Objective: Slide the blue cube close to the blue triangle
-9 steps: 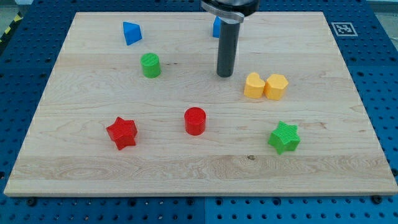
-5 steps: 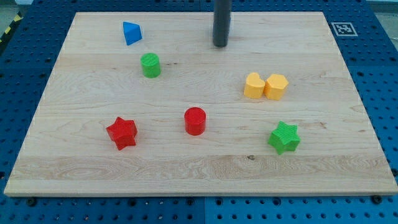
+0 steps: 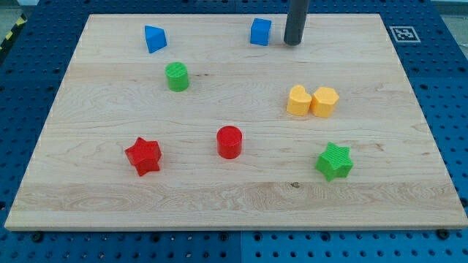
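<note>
The blue cube (image 3: 260, 32) sits near the view's top, a little right of centre, on the wooden board (image 3: 234, 204). The blue triangle (image 3: 154, 39) sits at the top left, well apart from the cube. My tip (image 3: 292, 42) is just to the right of the blue cube, with a small gap between them; the dark rod rises out of the view's top.
A green cylinder (image 3: 176, 76) stands below and right of the blue triangle. A yellow heart (image 3: 298, 101) and a yellow hexagon (image 3: 325, 101) touch at the right. A red cylinder (image 3: 229, 142), a red star (image 3: 143, 155) and a green star (image 3: 335, 161) lie lower down.
My tip has moved up the view and then to the right, from below the blue cube to its right side. The cube, hidden before, now shows. No block has moved.
</note>
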{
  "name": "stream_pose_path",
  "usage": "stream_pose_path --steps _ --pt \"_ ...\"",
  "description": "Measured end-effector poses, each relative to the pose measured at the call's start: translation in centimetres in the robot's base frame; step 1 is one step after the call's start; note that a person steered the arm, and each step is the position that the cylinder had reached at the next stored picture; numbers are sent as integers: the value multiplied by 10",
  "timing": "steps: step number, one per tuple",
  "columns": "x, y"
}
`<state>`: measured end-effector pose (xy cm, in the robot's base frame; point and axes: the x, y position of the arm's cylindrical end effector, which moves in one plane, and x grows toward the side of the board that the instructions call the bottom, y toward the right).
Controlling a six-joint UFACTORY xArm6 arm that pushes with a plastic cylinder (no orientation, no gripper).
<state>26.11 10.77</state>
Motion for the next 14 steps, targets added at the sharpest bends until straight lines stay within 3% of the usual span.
stream_pose_path --steps 4,11,12,14 --pt "-10 -58" --pt "-6 -78" --pt "-6 -134" --pt "-5 -154"
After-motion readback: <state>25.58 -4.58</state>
